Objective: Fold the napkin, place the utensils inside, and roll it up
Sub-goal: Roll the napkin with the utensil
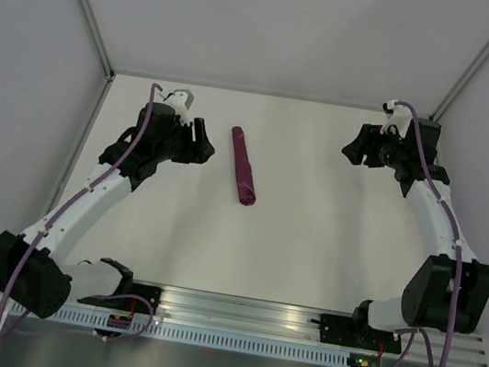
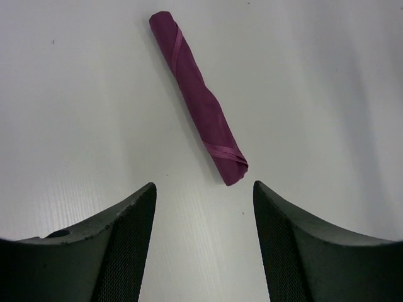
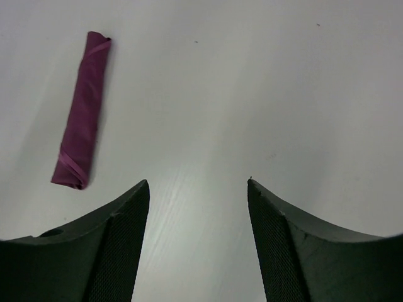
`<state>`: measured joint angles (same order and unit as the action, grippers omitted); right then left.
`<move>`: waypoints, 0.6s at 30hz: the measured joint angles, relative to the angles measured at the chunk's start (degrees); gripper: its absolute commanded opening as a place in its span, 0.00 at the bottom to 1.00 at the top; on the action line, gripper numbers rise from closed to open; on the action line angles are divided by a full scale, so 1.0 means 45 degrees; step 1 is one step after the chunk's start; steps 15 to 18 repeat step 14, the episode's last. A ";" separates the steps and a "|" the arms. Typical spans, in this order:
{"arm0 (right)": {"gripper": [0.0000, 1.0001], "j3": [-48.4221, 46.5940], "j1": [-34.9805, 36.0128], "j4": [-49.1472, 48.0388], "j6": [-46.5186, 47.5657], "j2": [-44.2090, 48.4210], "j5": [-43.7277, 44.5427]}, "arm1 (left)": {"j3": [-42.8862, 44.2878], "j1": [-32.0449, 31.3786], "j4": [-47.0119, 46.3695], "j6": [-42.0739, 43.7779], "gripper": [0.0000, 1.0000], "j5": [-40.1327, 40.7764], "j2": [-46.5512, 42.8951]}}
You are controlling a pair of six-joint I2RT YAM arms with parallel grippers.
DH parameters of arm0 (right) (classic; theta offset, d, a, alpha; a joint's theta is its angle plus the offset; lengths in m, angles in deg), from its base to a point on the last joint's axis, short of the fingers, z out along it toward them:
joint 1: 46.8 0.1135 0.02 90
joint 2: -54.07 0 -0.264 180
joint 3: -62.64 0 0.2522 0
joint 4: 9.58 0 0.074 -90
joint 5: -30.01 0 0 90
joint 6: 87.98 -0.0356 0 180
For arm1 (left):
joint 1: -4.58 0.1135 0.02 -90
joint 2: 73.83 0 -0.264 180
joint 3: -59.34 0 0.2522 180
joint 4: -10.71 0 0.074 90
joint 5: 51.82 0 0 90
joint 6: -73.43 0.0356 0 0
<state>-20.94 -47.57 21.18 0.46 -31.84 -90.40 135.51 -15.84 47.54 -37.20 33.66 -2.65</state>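
The napkin (image 1: 243, 166) lies on the white table as a tight purple-magenta roll, running from far left to near right. It shows in the left wrist view (image 2: 198, 97) and in the right wrist view (image 3: 82, 111). The knife is hidden; none of it shows. My left gripper (image 1: 201, 142) is open and empty, a short way left of the roll (image 2: 203, 186). My right gripper (image 1: 354, 151) is open and empty, well to the right of the roll (image 3: 197, 184).
The white table (image 1: 310, 240) is walled by grey panels at the back and both sides. A metal rail (image 1: 242, 314) with the arm bases runs along the near edge.
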 measured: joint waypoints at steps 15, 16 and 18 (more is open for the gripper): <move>0.88 0.2705 -0.0617 0.0491 0.1875 0.3740 0.1637 | -0.1243 0.0000 0.0272 0.0291 0.69 -0.0622 -0.2487; 0.88 0.2705 -0.0617 0.0491 0.1875 0.3740 0.1637 | -0.1243 0.0000 0.0272 0.0291 0.69 -0.0622 -0.2487; 0.88 0.2705 -0.0617 0.0491 0.1875 0.3740 0.1637 | -0.1243 0.0000 0.0272 0.0291 0.69 -0.0622 -0.2487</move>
